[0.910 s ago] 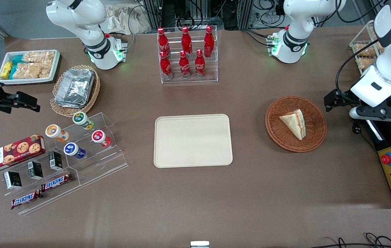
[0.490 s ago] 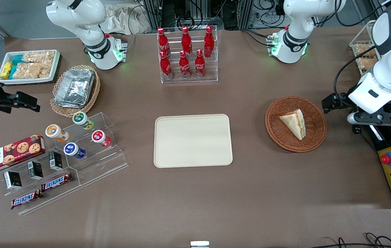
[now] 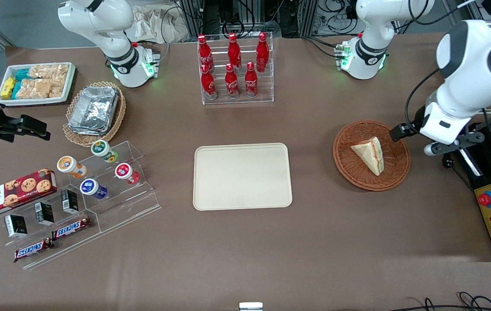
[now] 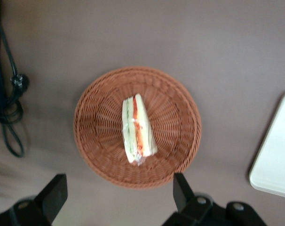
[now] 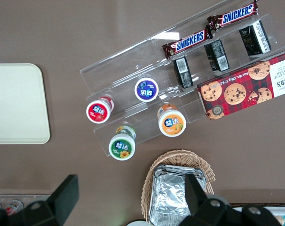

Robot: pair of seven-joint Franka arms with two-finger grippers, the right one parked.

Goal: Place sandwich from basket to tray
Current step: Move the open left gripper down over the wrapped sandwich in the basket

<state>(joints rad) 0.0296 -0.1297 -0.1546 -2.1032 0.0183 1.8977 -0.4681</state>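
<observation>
Sandwich (image 4: 137, 129) in basket (image 4: 93, 141), tray (image 3: 242, 176) bare, gripper (image 4: 119, 200) spread wide above basket.

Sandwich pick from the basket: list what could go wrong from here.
1. The gripper hangs open above the sandwich; descending here might strike wicker.
2. The sandwich looks soft and layered; a hard pinch could squeeze out filling.
3. The light basket might shift or lift with it.
</observation>
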